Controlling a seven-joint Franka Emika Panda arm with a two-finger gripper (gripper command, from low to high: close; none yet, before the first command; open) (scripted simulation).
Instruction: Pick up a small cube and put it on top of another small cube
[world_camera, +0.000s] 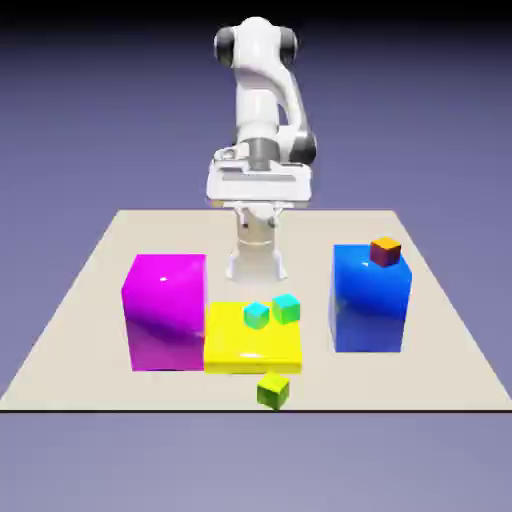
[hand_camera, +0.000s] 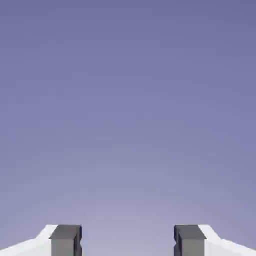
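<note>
Probably light and stiff, the small lime cube (world_camera: 273, 391) should suit a level pinch across opposite side faces, the claw (hand_camera: 128, 241) being open and empty.

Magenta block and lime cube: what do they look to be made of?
The magenta block looks like glossy hard plastic: a small bright highlight on top and soft reflections down its smooth front, though lacquered wood can't be ruled out. The lime cube seems to be smooth, solid-coloured plastic too, with a bright top and darker green sides, but it is too small to be sure.
</note>
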